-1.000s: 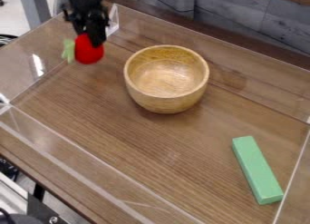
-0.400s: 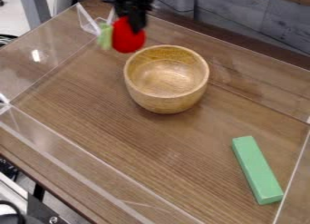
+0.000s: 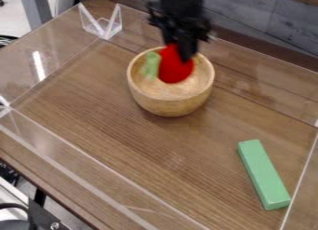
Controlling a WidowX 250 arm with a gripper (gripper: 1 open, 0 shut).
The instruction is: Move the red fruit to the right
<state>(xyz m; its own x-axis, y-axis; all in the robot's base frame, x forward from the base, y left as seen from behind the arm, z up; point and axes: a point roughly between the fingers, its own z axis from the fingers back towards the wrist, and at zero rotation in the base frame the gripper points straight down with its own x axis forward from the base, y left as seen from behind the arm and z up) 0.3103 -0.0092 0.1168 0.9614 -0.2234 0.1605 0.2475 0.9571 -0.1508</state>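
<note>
The red fruit [image 3: 173,67] is a small bright red toy with a light green leaf piece [image 3: 152,65] on its left end. It hangs in the air over the wooden bowl [image 3: 170,97]. My black gripper [image 3: 181,49] comes down from above and is shut on the fruit's top. The gripper's fingertips are partly hidden by the fruit.
A flat green rectangular block [image 3: 263,173] lies at the right front of the wooden table. Clear plastic walls [image 3: 37,66] ring the work area, with a folded corner [image 3: 102,20] at the back left.
The gripper has carried the red fruit from the back left corner to the right and slightly up, until it hangs over the bowl. The bowl and block have not moved.
</note>
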